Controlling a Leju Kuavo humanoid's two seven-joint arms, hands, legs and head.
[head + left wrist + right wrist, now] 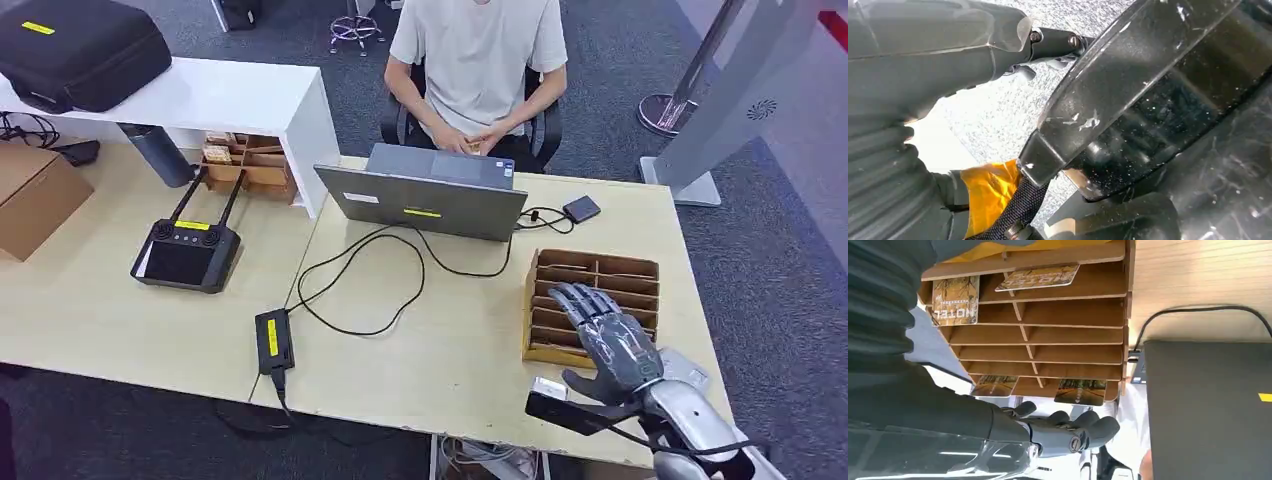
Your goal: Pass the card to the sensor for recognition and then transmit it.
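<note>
A wooden card rack (pixel 592 303) with several slots stands on the right part of the table. My right hand (pixel 606 337) hovers over its near end, fingers stretched out and apart, holding nothing. In the right wrist view the rack (pixel 1073 315) holds a few cards: a "HOTEL" card (pixel 955 300), another leaning card (pixel 1038 277), and two with road pictures (pixel 1081 391). The fingers (pixel 1068 431) are over the rack, touching no card. A small black sensor box (pixel 581 208) lies beyond the rack, wired to the laptop (pixel 425 200). My left hand (pixel 923 55) hangs low; its fingers are partly hidden.
A person sits behind the laptop, hands at the table's far edge. A power brick (pixel 273 341) and looping cable (pixel 370 280) lie mid-table. A black controller (pixel 186 250), a white shelf (pixel 230 95) and a cardboard box (pixel 30 195) stand to the left.
</note>
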